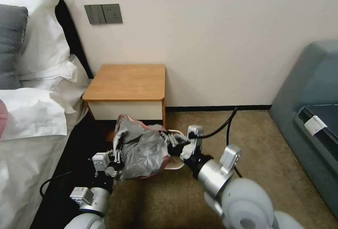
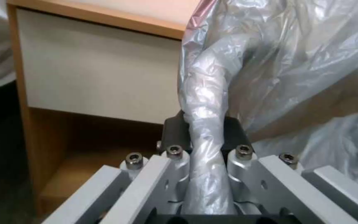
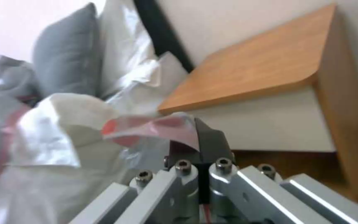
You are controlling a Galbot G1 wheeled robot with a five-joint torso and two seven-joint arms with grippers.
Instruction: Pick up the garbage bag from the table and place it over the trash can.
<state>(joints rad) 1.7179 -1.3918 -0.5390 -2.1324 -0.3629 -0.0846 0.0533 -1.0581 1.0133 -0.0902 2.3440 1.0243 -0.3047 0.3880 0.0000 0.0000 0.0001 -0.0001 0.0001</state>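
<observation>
Bedroom, tan carpet, bed with white pillows (image 1: 42, 45) on robot's left. Wooden nightstand (image 1: 128, 81) against wall, top bare. Garbage bag (image 1: 144, 148) held up in front of nightstand, draped over cream trash can (image 1: 175, 166) on the floor. Left gripper (image 1: 115, 155) clenched on a twisted fold of bag. Right gripper (image 1: 168, 138) clamped on bag's pinkish rim at the opposite side.

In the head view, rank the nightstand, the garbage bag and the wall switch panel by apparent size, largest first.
1. nightstand
2. garbage bag, somewhat smaller, though nearer the camera
3. wall switch panel
</observation>
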